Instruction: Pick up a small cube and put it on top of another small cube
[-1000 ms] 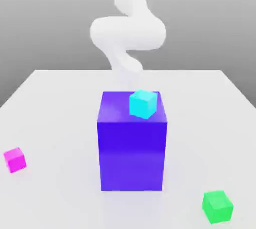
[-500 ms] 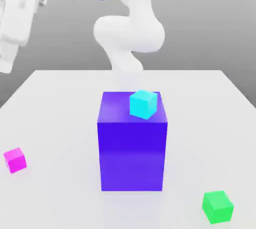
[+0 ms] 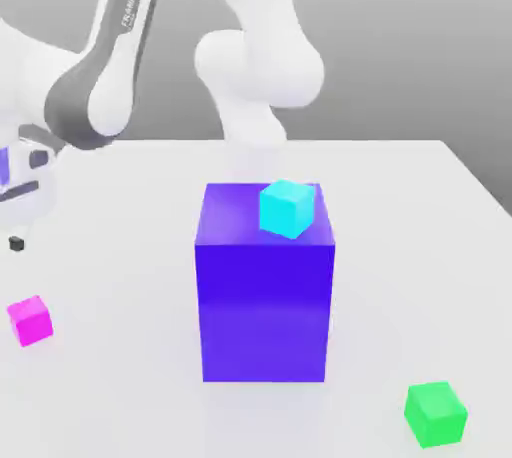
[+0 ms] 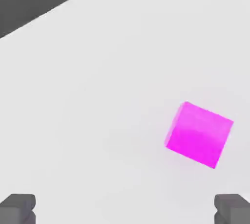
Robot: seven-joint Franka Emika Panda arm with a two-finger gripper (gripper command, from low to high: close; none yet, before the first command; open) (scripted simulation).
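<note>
In the exterior view the white arm [image 3: 110, 66] bends down at that view's left, its hand partly cut by the edge above the pink cube [image 3: 31, 320], which lies alone on the white table [image 3: 400, 216], well apart from the big blue block [image 3: 265, 296] at the middle; a cyan cube [image 3: 288, 208] sits on top of that block, and a green cube [image 3: 435, 413] rests at the near right. In the hand view the gripper [image 4: 125, 208] stands wide apart, holding nothing, with the pink cube [image 4: 199, 134] on the table beyond the fingertips [image 4: 17, 207], nearer one finger than the other.
</note>
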